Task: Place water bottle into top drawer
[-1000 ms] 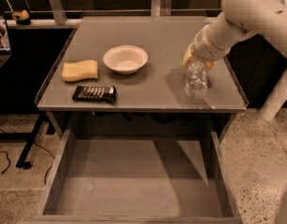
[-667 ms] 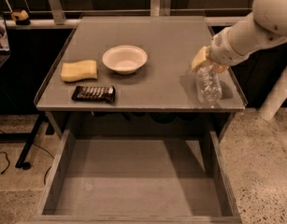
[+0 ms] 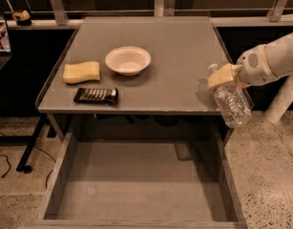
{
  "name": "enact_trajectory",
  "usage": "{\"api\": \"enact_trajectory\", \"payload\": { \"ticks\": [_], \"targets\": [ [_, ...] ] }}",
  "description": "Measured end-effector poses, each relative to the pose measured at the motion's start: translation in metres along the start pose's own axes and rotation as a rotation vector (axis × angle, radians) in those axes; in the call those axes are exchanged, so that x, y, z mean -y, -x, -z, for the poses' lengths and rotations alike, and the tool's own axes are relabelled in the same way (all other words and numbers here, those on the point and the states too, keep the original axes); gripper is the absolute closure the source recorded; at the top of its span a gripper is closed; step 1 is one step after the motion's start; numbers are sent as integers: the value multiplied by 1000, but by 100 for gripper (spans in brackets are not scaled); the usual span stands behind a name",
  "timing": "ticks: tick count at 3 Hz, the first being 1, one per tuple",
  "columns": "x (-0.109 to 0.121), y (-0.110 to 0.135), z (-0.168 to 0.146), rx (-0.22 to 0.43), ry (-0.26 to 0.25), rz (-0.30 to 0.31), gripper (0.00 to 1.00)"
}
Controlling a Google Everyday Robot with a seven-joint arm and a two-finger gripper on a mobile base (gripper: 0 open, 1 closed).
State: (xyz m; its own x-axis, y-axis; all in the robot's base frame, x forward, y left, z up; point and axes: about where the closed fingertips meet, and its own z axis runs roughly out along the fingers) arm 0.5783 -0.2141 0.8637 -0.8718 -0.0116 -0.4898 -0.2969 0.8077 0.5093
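Observation:
The water bottle [image 3: 230,103] is a clear ribbed plastic bottle with a white cap, held tilted in the air off the table's front right corner. My gripper [image 3: 221,76] is shut on the water bottle near its neck, with yellowish fingers [image 3: 220,75] around it, and the white arm reaches in from the right. The top drawer [image 3: 136,209] is pulled open below the table, wide and grey. The bottle hangs above and just right of the drawer's right wall.
On the grey table [image 3: 179,75] sit a white bowl [image 3: 128,60], a yellow sponge [image 3: 81,72] and a dark snack bar [image 3: 96,96]. A railing runs behind the table. Speckled floor lies to the right.
My gripper has carried the water bottle from above the table's right side to the right and towards the front, past the table's edge, and it still hangs at about the same height.

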Motion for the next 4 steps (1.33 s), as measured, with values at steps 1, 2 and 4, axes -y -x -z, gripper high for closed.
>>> {"api": "enact_trajectory", "payload": {
  "ticks": [1, 2, 4],
  "targets": [
    [-2, -19, 9, 10, 92, 48, 100],
    [-3, -19, 9, 10, 94, 57, 100],
    [-24, -42, 6, -15, 143, 94, 100]
  ]
}}
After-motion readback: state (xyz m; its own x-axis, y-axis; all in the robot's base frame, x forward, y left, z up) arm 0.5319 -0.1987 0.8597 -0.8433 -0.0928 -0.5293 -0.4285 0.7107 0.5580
